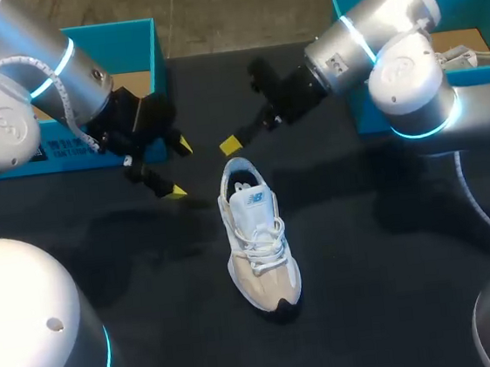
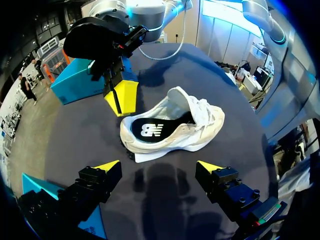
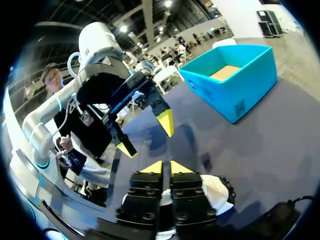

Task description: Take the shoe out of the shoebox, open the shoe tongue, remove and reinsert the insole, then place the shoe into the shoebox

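Standing upright on its sole on the black table (image 1: 392, 247), a white sneaker (image 1: 258, 239) is out of its box, and both arms hang near its heel. The toe points toward the robot and the heel toward the two teal shoeboxes.

The left gripper (image 1: 179, 167) hangs just left of the heel with its yellow-tipped fingers spread wide, holding nothing and clear of the shoe. In the left wrist view, the left gripper (image 2: 159, 167) frames the sneaker (image 2: 175, 125) ahead of it, heel nearest. The shoe's mouth gapes, the white tongue (image 2: 180, 97) stands up, and a dark insole (image 2: 150, 131) lies inside.

The right gripper (image 1: 230, 144) reaches in from the far right side of the heel. Its two fingers are nearly closed, with nothing between them. In the left wrist view, the right gripper (image 2: 122, 97) has its yellow tip close beside the heel collar, and no contact can be made out. In the right wrist view, the nearly closed fingertips of the right gripper (image 3: 166, 167) sit above the sneaker (image 3: 217, 192), which shows mostly to the right of the fingers. The left gripper (image 3: 146, 135) hangs open beyond.

One shoebox (image 1: 138, 37) stands beyond the heel to the left, and a second shoebox (image 1: 354, 14) stands beyond it to the right. Both are well apart from the shoe.
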